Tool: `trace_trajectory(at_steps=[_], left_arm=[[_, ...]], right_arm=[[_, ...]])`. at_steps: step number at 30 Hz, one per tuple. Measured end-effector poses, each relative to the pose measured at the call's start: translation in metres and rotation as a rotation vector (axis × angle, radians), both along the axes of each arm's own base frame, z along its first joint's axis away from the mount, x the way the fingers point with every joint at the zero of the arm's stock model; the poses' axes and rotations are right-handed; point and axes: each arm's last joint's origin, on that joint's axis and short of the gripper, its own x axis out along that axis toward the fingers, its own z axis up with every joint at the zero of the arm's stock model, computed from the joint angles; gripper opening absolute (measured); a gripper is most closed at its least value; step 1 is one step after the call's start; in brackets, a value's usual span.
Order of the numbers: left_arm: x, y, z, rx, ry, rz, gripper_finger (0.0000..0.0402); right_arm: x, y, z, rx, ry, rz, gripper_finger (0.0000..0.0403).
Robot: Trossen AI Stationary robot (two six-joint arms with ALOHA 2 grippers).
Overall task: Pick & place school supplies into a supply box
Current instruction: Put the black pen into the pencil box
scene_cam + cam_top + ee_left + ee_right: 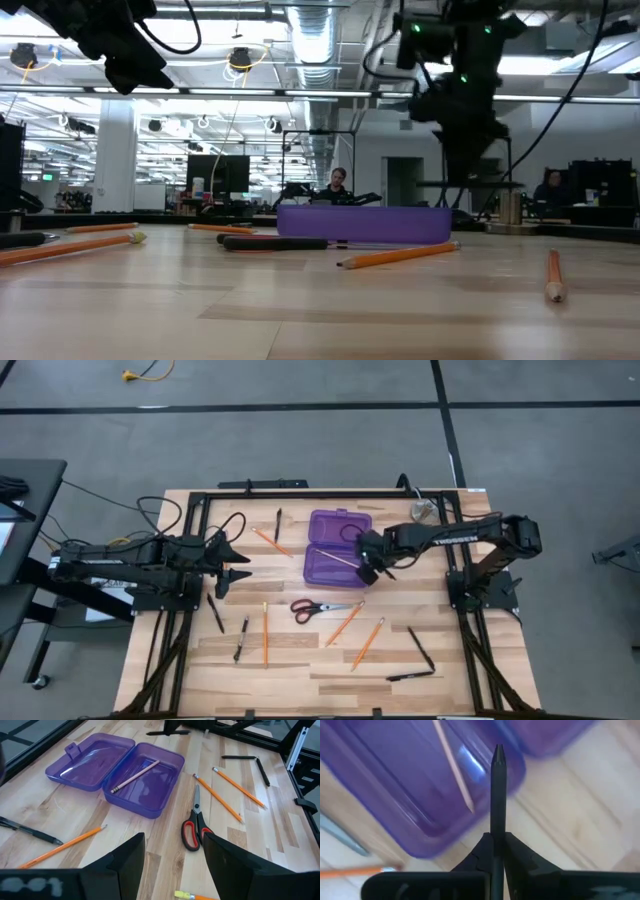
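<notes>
Holding a black pen, right gripper clenches its jaws over the box at the counter's far middle. Risk: pen drops outside the rim if released off-centre. Left gripper waits, jaws released. One pencil in box. Wood counter; open workroom behind.

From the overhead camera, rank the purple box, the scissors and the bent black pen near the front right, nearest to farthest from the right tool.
Measured from the right tool, which is shut on a black pen:
1. Supply box: directly beside the tool, toward the table's middle.
2. Scissors: in front of the box, mid-table.
3. Bent black pen: farthest, near the front right edge.
</notes>
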Motion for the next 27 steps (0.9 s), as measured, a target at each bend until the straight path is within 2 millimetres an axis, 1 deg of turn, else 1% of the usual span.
trace_trajectory(at_steps=[6, 9, 11, 13, 18, 22, 27], left_arm=[[0.000, 0.000, 0.000, 0.001, 0.000, 0.000, 0.0190], [0.000, 0.000, 0.000, 0.001, 0.000, 0.000, 0.0190], [0.000, 0.000, 0.000, 0.001, -0.001, 0.001, 0.0190], [0.000, 0.000, 0.000, 0.001, 0.000, 0.001, 0.0190], [0.000, 0.000, 0.000, 0.003, -0.002, 0.001, 0.0190], [0.000, 0.000, 0.000, 0.003, -0.001, 0.001, 0.0190], [0.000, 0.000, 0.000, 0.003, 0.001, 0.000, 0.0190]], right_arm=[[0.020, -0.011, 0.025, -0.040, -0.144, 0.066, 0.0009], [0.033, -0.015, 0.027, -0.038, -0.208, 0.106, 0.0009], [0.039, -0.018, 0.022, -0.020, -0.197, 0.132, 0.0009], [0.049, -0.021, 0.018, -0.011, -0.207, 0.157, 0.0009], [0.071, -0.025, -0.009, 0.009, -0.119, 0.216, 0.0010], [0.086, -0.026, -0.019, 0.027, -0.107, 0.262, 0.0010], [0.098, -0.028, -0.030, 0.055, -0.092, 0.298, 0.0010]])
